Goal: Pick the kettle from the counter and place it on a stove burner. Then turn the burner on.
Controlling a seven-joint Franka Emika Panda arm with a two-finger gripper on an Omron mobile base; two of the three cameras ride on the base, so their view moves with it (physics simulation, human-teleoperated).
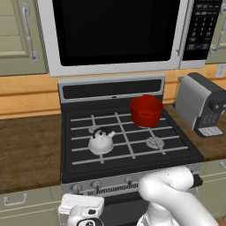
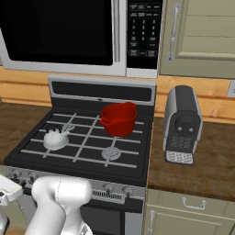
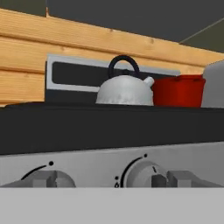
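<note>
The white-silver kettle [image 1: 101,142] [image 2: 55,139] [image 3: 124,91] stands upright on the front-left stove burner, its black handle arched on top and its spout toward the red pot. The front-right burner [image 1: 154,142] [image 2: 111,153] is bare. My gripper [image 3: 113,180] is low in front of the stove's control panel, open and holding nothing. One round knob [image 3: 140,173] sits between its spread fingertips [image 3: 181,179], and I cannot tell whether they touch it. Its white hand [image 1: 81,208] hangs below the stove's front-left edge. The dark wood counter [image 1: 26,150] flanks the stove.
A red pot [image 1: 146,110] [image 2: 119,119] [image 3: 178,92] sits on the back-right burner. A grey coffee machine [image 1: 201,103] [image 2: 182,124] stands on the right counter. A microwave [image 1: 114,31] hangs above the stove. Another knob [image 3: 30,175] is to the left on the panel.
</note>
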